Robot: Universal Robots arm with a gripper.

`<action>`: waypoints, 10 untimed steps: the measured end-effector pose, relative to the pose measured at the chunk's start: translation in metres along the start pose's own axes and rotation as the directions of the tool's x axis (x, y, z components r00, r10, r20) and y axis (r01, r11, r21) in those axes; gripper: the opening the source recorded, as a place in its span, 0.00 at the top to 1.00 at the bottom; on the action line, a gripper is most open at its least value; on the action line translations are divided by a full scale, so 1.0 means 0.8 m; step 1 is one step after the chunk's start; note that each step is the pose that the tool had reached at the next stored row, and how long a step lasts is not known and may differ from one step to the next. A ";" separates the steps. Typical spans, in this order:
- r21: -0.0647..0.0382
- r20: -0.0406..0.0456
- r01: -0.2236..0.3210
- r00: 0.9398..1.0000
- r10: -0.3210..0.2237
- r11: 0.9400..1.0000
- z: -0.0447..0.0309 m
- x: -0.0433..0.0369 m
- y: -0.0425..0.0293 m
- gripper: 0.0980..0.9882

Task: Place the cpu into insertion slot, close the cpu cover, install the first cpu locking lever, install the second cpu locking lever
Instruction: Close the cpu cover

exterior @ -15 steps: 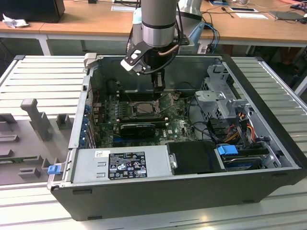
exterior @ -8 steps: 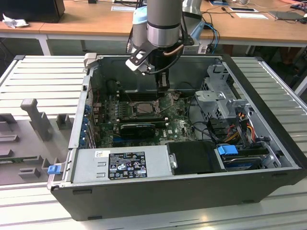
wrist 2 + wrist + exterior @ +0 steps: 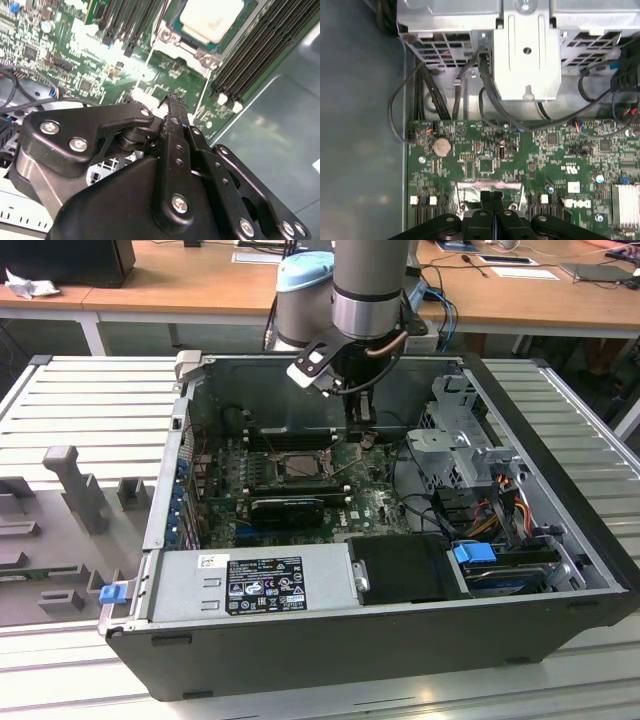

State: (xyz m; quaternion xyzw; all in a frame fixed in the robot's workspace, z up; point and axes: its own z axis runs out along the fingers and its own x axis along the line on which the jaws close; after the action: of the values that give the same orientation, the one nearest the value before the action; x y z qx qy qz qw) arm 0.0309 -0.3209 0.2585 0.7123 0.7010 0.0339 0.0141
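Cpu (image 3: 212, 17) is sitting in the slot (image 3: 190, 44). I am holding my fingers (image 3: 175, 120) pressed together, empty, just beside it. Judging: a locking step is in hand, calling for a careful tip push.

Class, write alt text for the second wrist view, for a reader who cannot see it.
The black tool, shut and empty, points at a green board. Beyond its tip the silver cpu lies in the slot, dark memory slots alongside.
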 end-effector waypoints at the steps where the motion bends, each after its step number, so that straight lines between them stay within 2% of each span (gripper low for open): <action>1: 0.000 0.000 0.000 1.000 0.000 1.000 0.0001 0.000 0.0015 0.99; 7: 0.002 0.000 0.000 1.000 0.000 1.000 0.0015 0.000 0.0137 0.99; 10: 0.003 0.000 0.000 1.000 0.000 1.000 0.0031 0.000 0.0313 0.99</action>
State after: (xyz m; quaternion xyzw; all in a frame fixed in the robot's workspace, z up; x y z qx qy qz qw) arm 0.0561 -0.3209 0.2577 0.7123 0.7010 0.0327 0.0129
